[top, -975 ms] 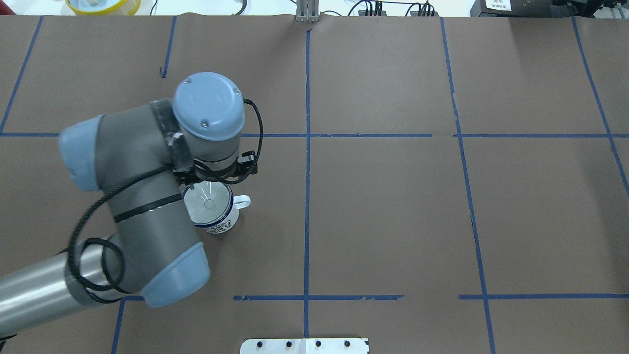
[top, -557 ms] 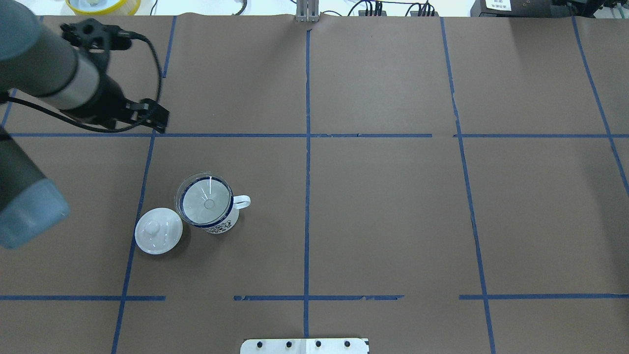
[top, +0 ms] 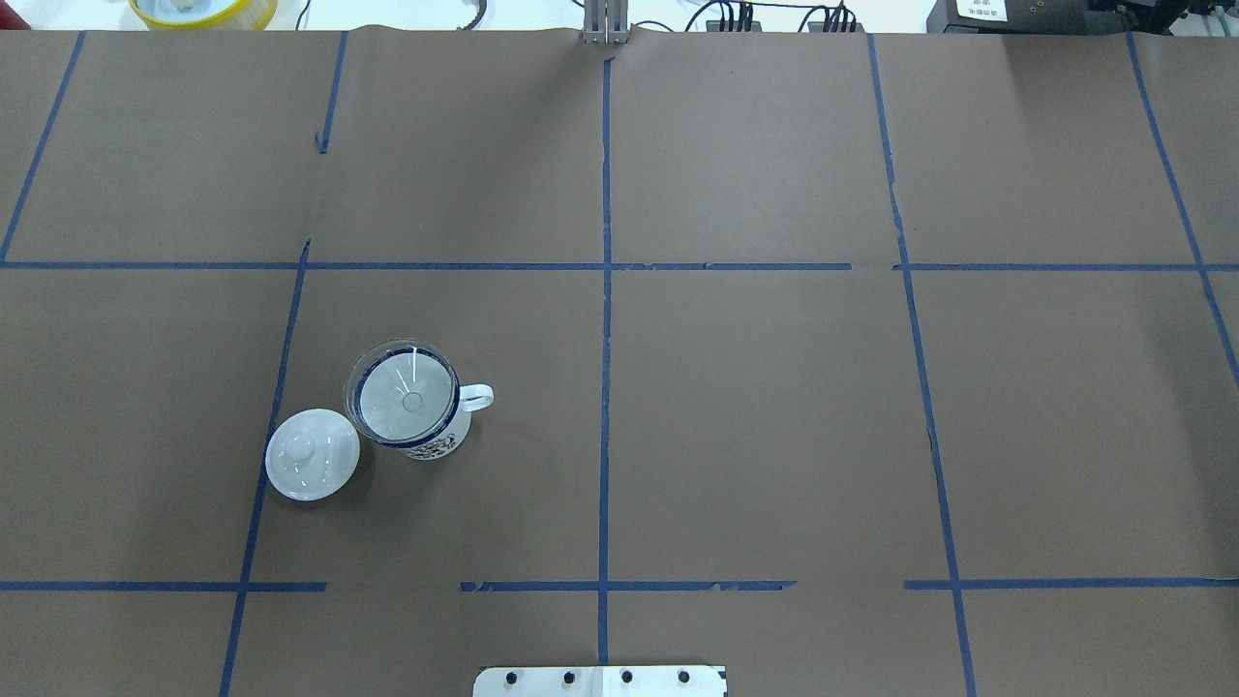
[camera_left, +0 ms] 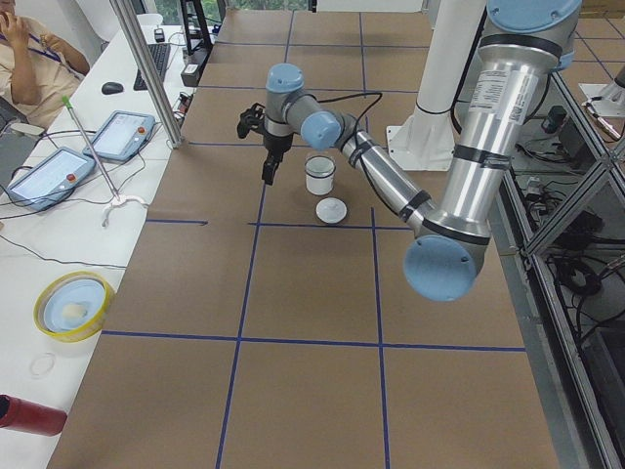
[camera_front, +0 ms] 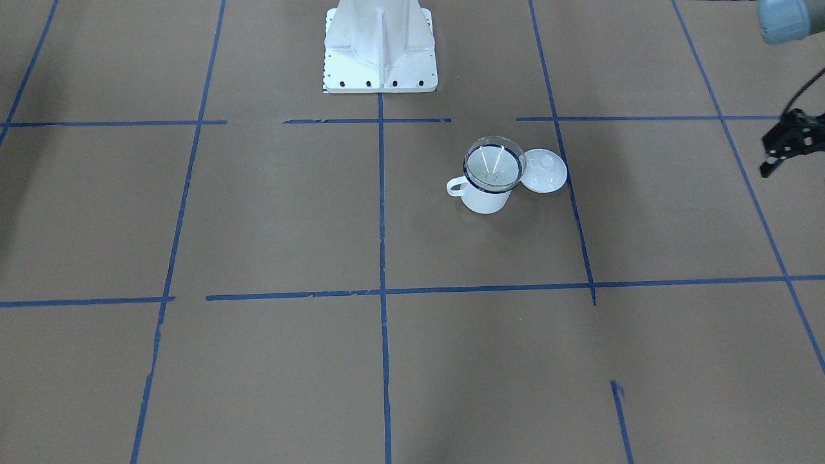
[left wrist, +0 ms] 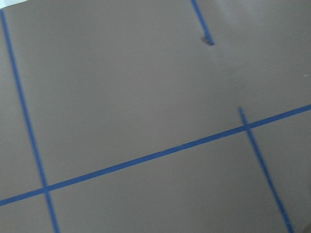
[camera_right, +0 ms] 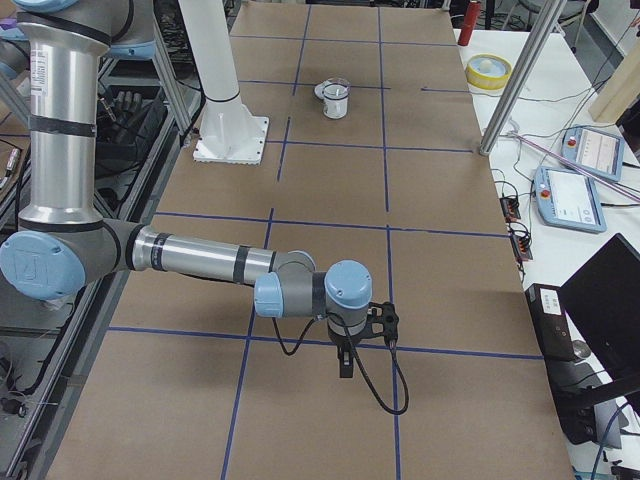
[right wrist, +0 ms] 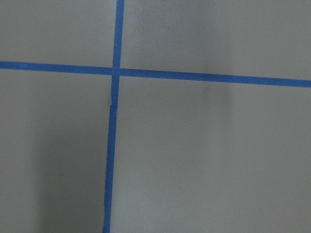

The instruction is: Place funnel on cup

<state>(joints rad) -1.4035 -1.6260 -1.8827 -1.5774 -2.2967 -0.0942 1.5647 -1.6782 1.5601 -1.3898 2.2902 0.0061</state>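
Reviewing the scene from the largest item down, we begin with the brown paper-covered table (top: 774, 387), which is marked into cells with blue tape.

The grey left arm (camera_left: 488, 147) reaches along the table in the left side view. Its black left gripper (camera_left: 267, 174) hangs beside the mug, apart from it and with nothing between its fingers. We cannot tell how wide those fingers stand.

The grey right arm (camera_right: 190, 258) lies low in the right side view. Its right gripper (camera_right: 345, 368) hangs over bare paper at bottom centre, well apart from the work. Its opening cannot be judged.

The white enamel mug with a dark blue rim (camera_front: 485, 200) stands upright, left of centre in the overhead view. The flat white knobbed lid (top: 312, 469) lies just beside it, to the lower left.

The small clear plastic funnel (top: 407, 392) sits in the mug's mouth, rim on rim, set slightly toward the upper left.

We judge the placing step complete. The next move calls for parking both arms without touching the mug, since the light funnel would shift easily.
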